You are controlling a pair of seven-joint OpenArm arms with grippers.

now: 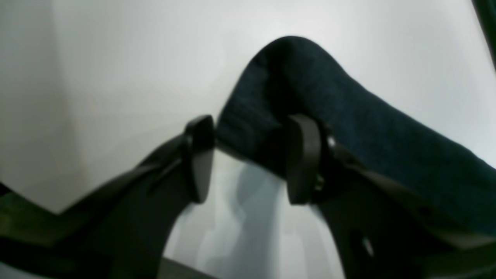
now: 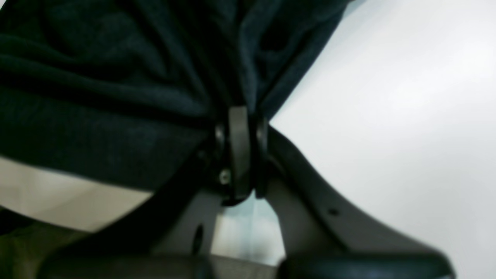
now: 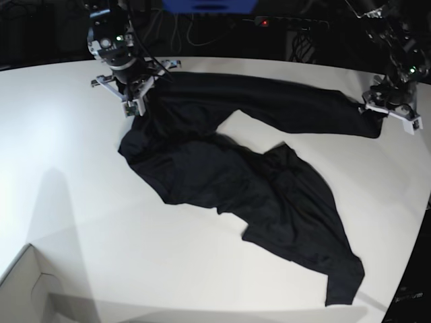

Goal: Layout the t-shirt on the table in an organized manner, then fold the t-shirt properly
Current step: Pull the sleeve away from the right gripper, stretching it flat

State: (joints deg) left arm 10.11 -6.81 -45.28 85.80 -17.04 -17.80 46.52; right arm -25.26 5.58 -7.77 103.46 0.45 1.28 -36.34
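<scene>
The black long-sleeved t-shirt point(image 3: 222, 175) lies crumpled on the white table point(image 3: 67, 168). One sleeve stretches along the far side to the right. The other trails to the front right corner. My right gripper point(image 3: 135, 104) at the far left is shut on a bunch of the shirt's fabric point(image 2: 116, 97), as the right wrist view point(image 2: 242, 116) shows. My left gripper point(image 3: 389, 111) at the far right is open. Its fingers point(image 1: 199, 155) straddle the end of the stretched sleeve point(image 1: 310, 89), with cloth between and beyond them in the left wrist view point(image 1: 252, 159).
A pale box corner point(image 3: 27, 289) stands at the front left. The table's curved edge runs close to the left gripper at the right point(image 3: 421, 222). Cables and dark clutter point(image 3: 283, 27) lie behind the far edge.
</scene>
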